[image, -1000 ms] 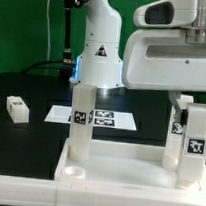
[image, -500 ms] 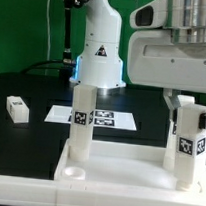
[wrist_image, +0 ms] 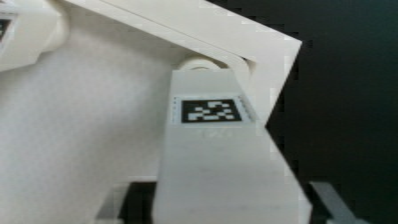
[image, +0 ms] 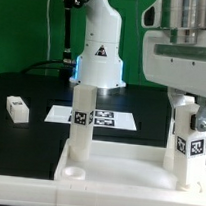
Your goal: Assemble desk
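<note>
Currently we record one tabletop (image: 121, 165), white and rimmed, lying at the front of the black table (image: 28, 135).

- Standing leg (image: 81, 129): upright on the tabletop toward the exterior view's left, just behind an open round socket (image: 73, 173).
- Held leg (image: 187, 163): upright toward the exterior view's right, with its foot at a tabletop corner. The gripper (image: 190, 116) has its jaws closed narrowly on this leg's upper part.
- Small tagged white block (image: 17, 108): on the table, well apart from the tabletop.
- Marker board (image: 102, 118): flat behind the tabletop.
</note>
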### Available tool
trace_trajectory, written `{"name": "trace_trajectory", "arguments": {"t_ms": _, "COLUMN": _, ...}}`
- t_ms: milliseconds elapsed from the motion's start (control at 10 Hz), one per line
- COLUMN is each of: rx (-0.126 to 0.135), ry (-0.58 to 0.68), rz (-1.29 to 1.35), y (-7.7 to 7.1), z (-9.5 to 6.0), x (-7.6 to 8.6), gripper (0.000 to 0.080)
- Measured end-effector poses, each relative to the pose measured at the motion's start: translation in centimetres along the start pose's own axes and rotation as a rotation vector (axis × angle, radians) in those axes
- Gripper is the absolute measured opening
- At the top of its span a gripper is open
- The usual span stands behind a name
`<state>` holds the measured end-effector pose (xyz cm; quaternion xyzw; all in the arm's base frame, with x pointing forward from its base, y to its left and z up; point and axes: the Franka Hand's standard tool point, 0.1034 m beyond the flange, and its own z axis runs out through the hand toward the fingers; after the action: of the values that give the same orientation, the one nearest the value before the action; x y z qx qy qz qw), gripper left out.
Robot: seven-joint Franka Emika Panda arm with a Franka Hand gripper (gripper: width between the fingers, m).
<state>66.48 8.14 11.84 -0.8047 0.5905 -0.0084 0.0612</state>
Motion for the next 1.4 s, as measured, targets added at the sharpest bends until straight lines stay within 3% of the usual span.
{"name": "trace_trajectory", "arguments": {"t_ms": 100, "rx": 0.0, "ry": 0.001, "rz": -0.016, "y": -0.01, "z": -0.01, "x": 0.02, "gripper": 0.0291}}
{"name": "trace_trajectory", "arguments": {"t_ms": 300, "rx": 0.0, "ry": 0.002, "rz": -0.105, "y": -0.03, "z": -0.08, "x": 0.06, "gripper": 0.0572}}
{"name": "trace_trajectory", "arguments": {"t_ms": 400, "rx": -0.002, "ry": 0.006, "rz": -0.186, "y": -0.07, "z": -0.12, "x": 0.04, "gripper": 0.0572}}
{"name": "trace_trajectory", "arguments": {"t_ms": 500, "rx": -0.003, "ry": 0.008, "rz": -0.282, "y": -0.08, "z": -0.12, "x": 0.01, "gripper": 0.0633}}
{"name": "trace_trajectory", "arguments": {"t_ms": 1400, "rx": -0.026, "ry": 0.029, "rz": -0.968, "y": 0.02, "z": -0.25, "x": 0.53, "gripper": 0.0649}}
